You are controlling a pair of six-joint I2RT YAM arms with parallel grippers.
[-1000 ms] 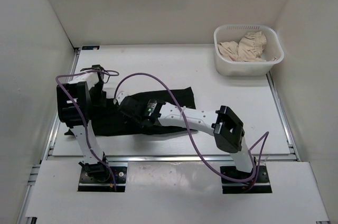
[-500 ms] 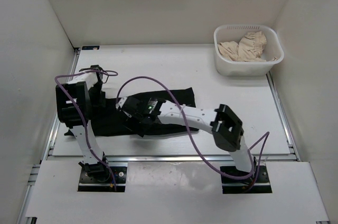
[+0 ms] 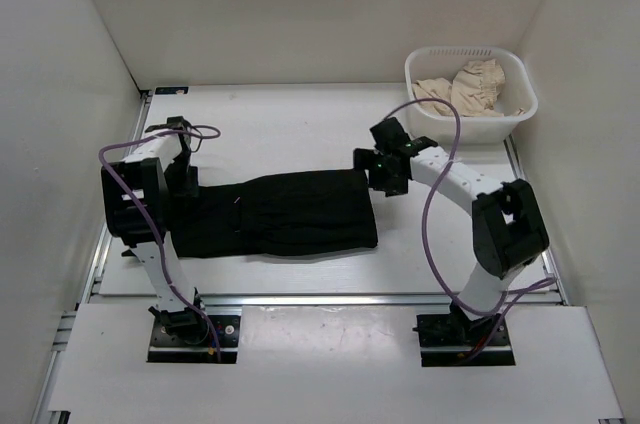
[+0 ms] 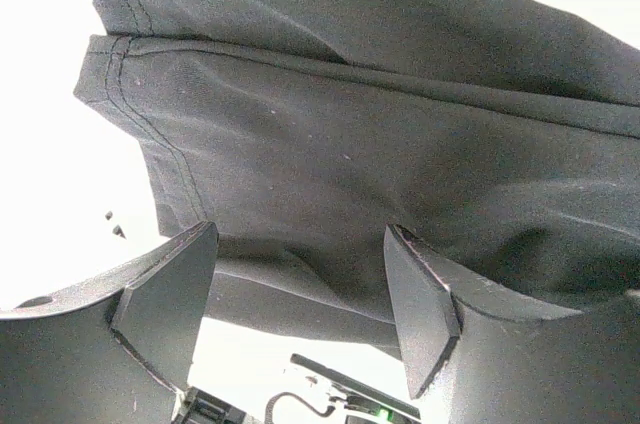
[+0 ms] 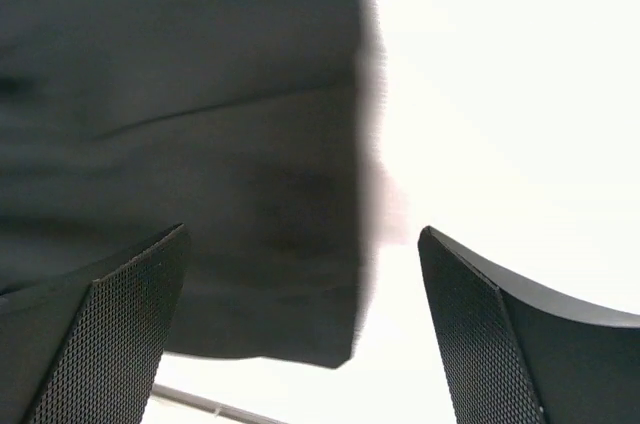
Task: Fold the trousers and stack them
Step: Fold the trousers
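Observation:
The black trousers (image 3: 275,214) lie folded in a flat band across the left and middle of the table. My left gripper (image 3: 183,182) is at their left end. In the left wrist view it is open (image 4: 300,289), with the trousers' hemmed cloth (image 4: 350,144) beyond its spread fingers and nothing pinched. My right gripper (image 3: 386,182) hangs just off the trousers' right edge. In the blurred right wrist view it stands wide open (image 5: 300,319) over the trousers' corner (image 5: 180,164) and the bare white table.
A white basket (image 3: 424,122) holding a beige garment (image 3: 462,90) stands at the back right, close behind my right arm. White walls close in the table on three sides. A metal rail runs along the near table edge.
My right gripper has opened and swung from the trousers' left-middle to their right edge. The trousers still reach about as far to the right. My left gripper barely moved.

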